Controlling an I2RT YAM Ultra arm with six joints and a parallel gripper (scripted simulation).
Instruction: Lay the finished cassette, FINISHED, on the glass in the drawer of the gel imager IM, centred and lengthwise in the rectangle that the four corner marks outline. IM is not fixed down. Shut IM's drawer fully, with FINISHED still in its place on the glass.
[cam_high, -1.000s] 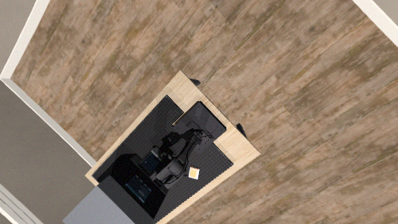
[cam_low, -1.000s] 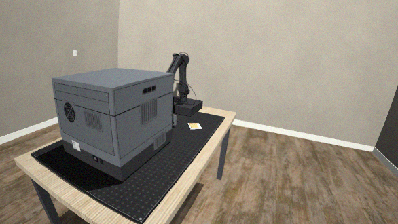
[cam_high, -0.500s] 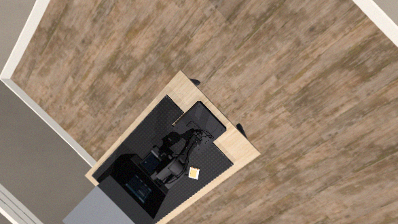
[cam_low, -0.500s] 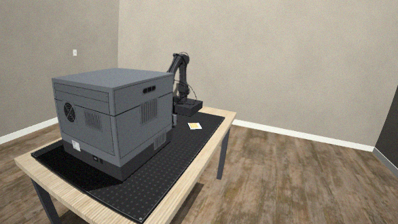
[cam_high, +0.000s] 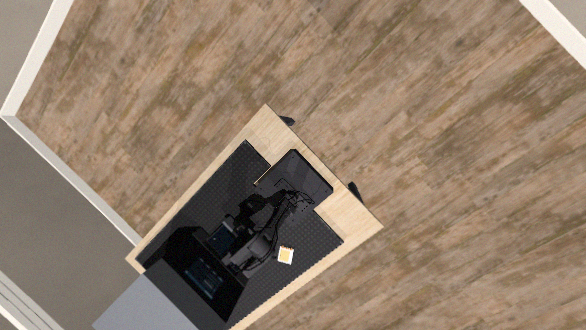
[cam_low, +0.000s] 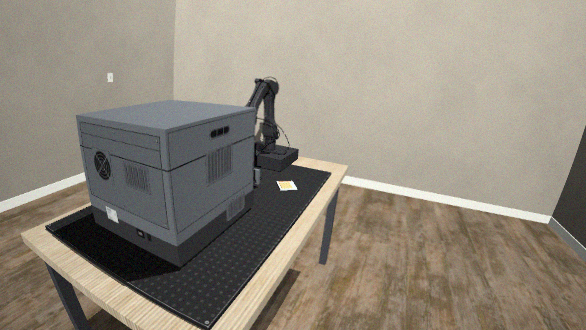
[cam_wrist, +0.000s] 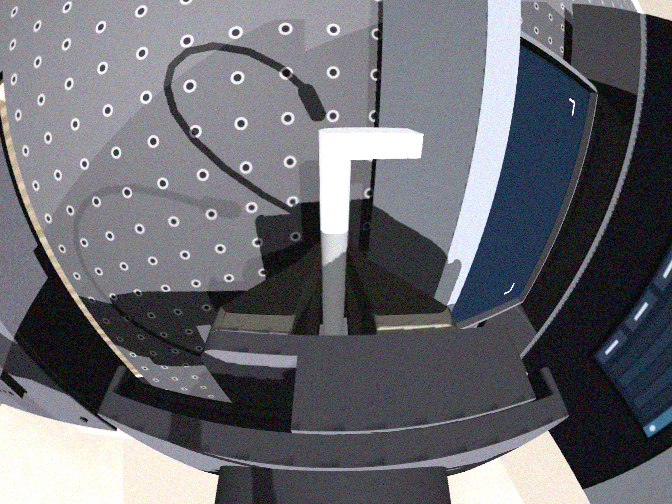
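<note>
In the wrist view my gripper (cam_wrist: 334, 253) is shut on a thin white piece with a short lip at its far end (cam_wrist: 339, 173). It is the handle on the front of the imager's drawer. It hangs above the perforated black board, on the left side of the imager's open drawer. The drawer's dark blue glass (cam_wrist: 534, 184) shows two white corner marks and has nothing on it. The grey imager IM (cam_low: 165, 170) stands at the table's near end. From above, the arm (cam_high: 260, 225) reaches to the drawer glass (cam_high: 222, 239).
A small yellow and white card-like piece (cam_high: 285, 255) lies on the black board beside the arm; it also shows in the side view (cam_low: 286, 185). The arm's base block (cam_low: 276, 159) sits at the far end of the table. A blue panel (cam_wrist: 640, 347) is on the imager's front.
</note>
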